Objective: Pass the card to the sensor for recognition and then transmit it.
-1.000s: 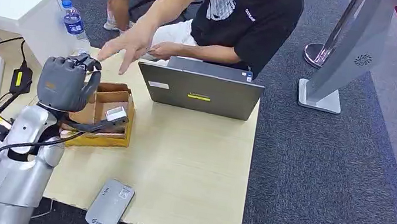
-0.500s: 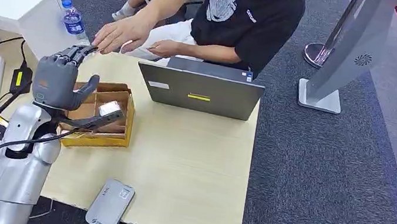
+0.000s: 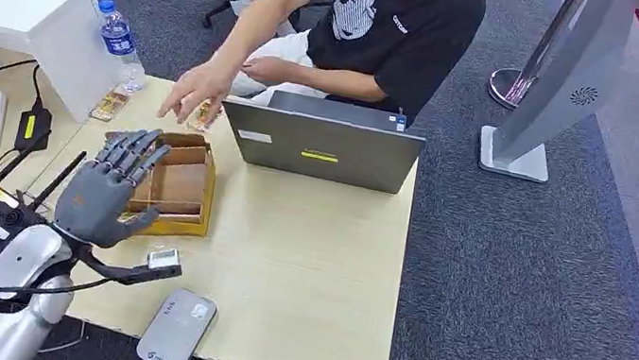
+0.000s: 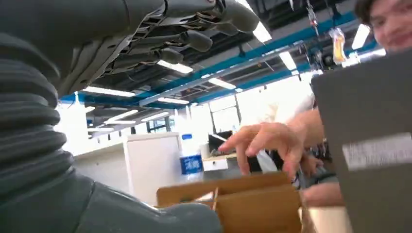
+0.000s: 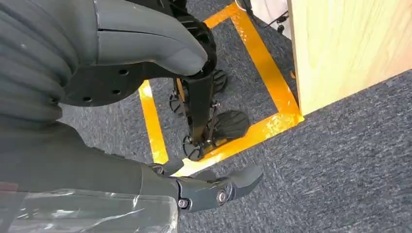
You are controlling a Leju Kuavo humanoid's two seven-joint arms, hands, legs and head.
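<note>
We see left hand point(image 3: 107, 189) low over near-left table point(image 3: 306, 245), fingers spread, holding nothing, beside cardboard box point(image 3: 179, 186). Card reader point(image 3: 177, 329) at near edge. Person's hand point(image 3: 198, 90) reaches beyond box. Card lies on table under that hand. Right hand point(image 5: 145, 111) hangs above floor, fingers apart, empty.

Card under a person's hand, reader flat on the table

The small orange-gold flat card point(image 3: 204, 111) lies on the table under a person's hand point(image 3: 196, 90), at 12 o'clock from the open cardboard box point(image 3: 173, 185); its face is too small to read. The grey, round-cornered slab sensor point(image 3: 177, 330) lies flat at the table's near edge, at 6 o'clock from that box.
</note>
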